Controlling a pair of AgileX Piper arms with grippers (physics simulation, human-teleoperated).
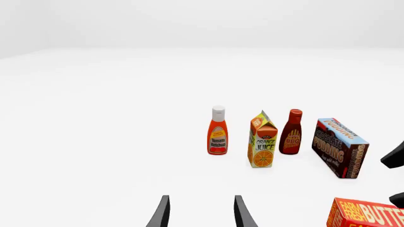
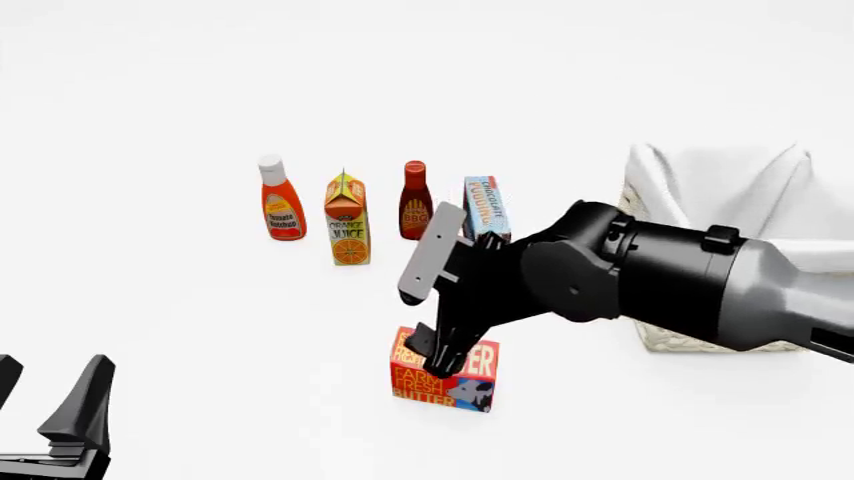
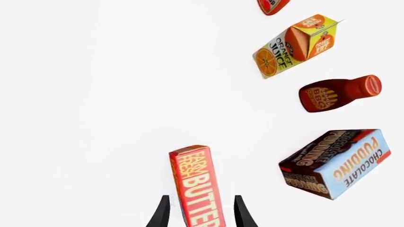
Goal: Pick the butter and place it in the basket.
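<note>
The butter (image 2: 443,385) is a small red-orange box standing on the white table near the front middle; it also shows in the right wrist view (image 3: 197,184) and at the edge of the left wrist view (image 1: 369,215). My right gripper (image 2: 447,352) is lowered over its top, open, with one finger on each side and small gaps to the box (image 3: 200,213). The basket (image 2: 674,338), cream wicker with a white cloth lining, sits at the right, partly hidden behind the right arm. My left gripper (image 2: 47,385) is open and holds nothing at the front left corner (image 1: 200,213).
Behind the butter stands a row: ketchup bottle (image 2: 279,200), orange juice carton (image 2: 347,220), BBQ sauce bottle (image 2: 415,202) and chocolate pudding box (image 2: 486,208). The right arm's bulky black body reaches from the right edge across the front of the basket.
</note>
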